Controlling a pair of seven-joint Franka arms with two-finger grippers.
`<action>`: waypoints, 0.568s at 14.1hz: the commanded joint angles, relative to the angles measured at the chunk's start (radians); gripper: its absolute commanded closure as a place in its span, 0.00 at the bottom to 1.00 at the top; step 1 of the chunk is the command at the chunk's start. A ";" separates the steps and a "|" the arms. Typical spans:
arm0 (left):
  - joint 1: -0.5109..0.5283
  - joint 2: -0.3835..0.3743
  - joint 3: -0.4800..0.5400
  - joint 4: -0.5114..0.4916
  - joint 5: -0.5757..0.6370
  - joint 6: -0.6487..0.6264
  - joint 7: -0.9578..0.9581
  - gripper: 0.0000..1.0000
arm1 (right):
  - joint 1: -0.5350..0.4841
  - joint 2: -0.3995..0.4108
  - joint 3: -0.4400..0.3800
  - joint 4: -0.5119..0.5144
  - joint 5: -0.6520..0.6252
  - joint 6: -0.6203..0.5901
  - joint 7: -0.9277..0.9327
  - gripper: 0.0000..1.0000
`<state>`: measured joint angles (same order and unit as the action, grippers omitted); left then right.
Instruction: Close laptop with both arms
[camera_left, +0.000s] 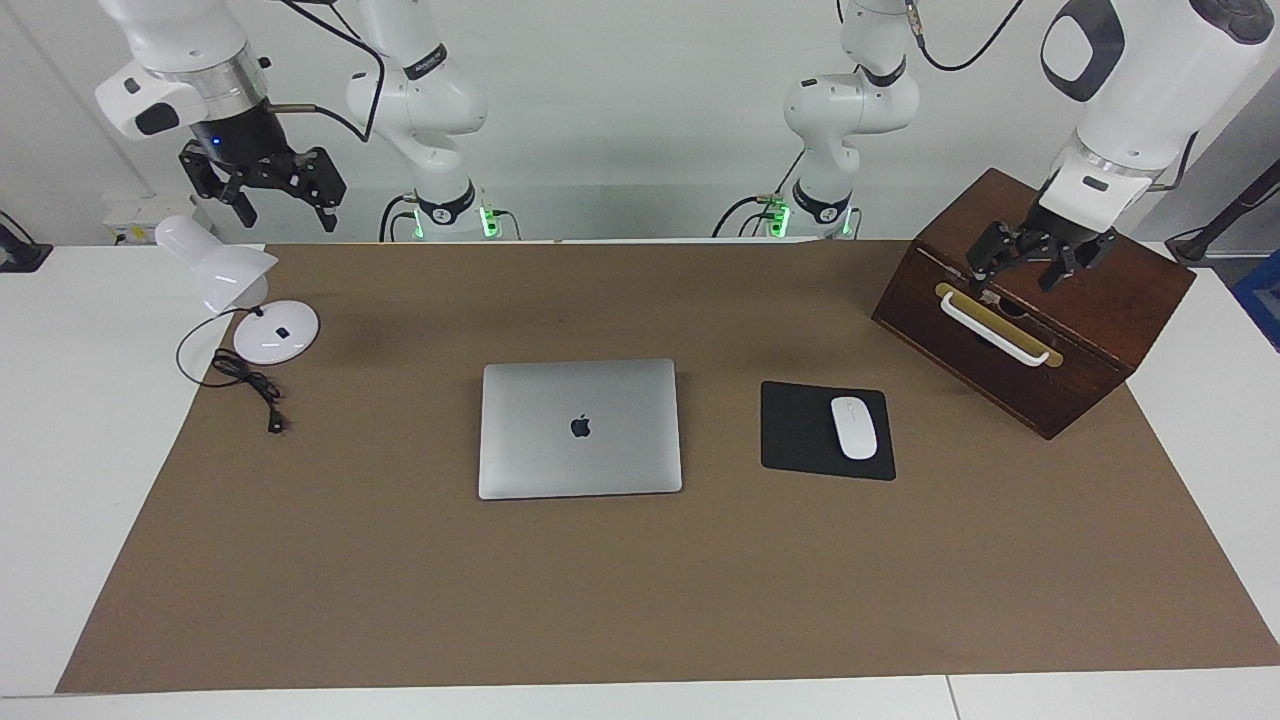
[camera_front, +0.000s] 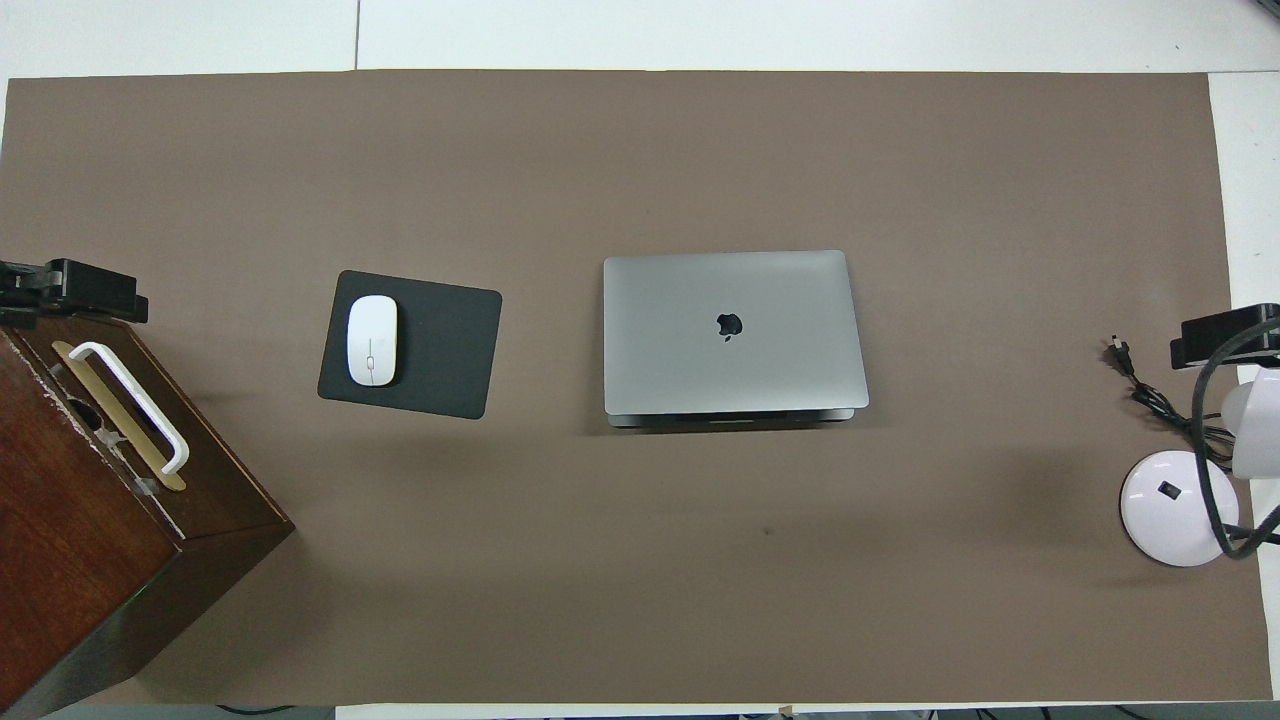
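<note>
The silver-grey laptop (camera_left: 580, 428) lies shut and flat in the middle of the brown mat, its lid with the apple logo facing up; it also shows in the overhead view (camera_front: 735, 330). My right gripper (camera_left: 287, 215) hangs open and empty in the air over the white desk lamp (camera_left: 225, 265), well away from the laptop. My left gripper (camera_left: 1013, 285) is open and empty over the wooden box (camera_left: 1060, 350), also away from the laptop. In the overhead view only the edges of the left gripper (camera_front: 70, 288) and the right gripper (camera_front: 1225, 335) show.
A black mouse pad (camera_left: 795, 430) with a white mouse (camera_left: 854, 427) lies beside the laptop toward the left arm's end. The wooden box has a white handle (camera_left: 995, 330). The lamp's round base (camera_left: 276, 331) and black cable (camera_left: 250, 385) lie at the right arm's end.
</note>
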<state>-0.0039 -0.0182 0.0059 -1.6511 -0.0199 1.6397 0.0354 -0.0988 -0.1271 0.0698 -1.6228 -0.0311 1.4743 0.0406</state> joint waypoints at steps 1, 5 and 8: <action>0.010 0.001 -0.003 0.017 -0.003 -0.004 -0.002 0.00 | -0.016 0.001 0.008 -0.003 -0.018 0.015 -0.034 0.00; 0.010 0.000 -0.003 0.017 -0.003 -0.004 -0.002 0.00 | -0.018 0.001 0.008 -0.005 -0.018 0.033 -0.038 0.00; 0.010 -0.002 -0.003 0.017 -0.003 -0.004 -0.002 0.00 | -0.018 0.001 0.008 -0.008 -0.016 0.047 -0.036 0.00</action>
<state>-0.0039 -0.0183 0.0061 -1.6468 -0.0200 1.6397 0.0354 -0.0990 -0.1244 0.0698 -1.6229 -0.0311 1.4998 0.0374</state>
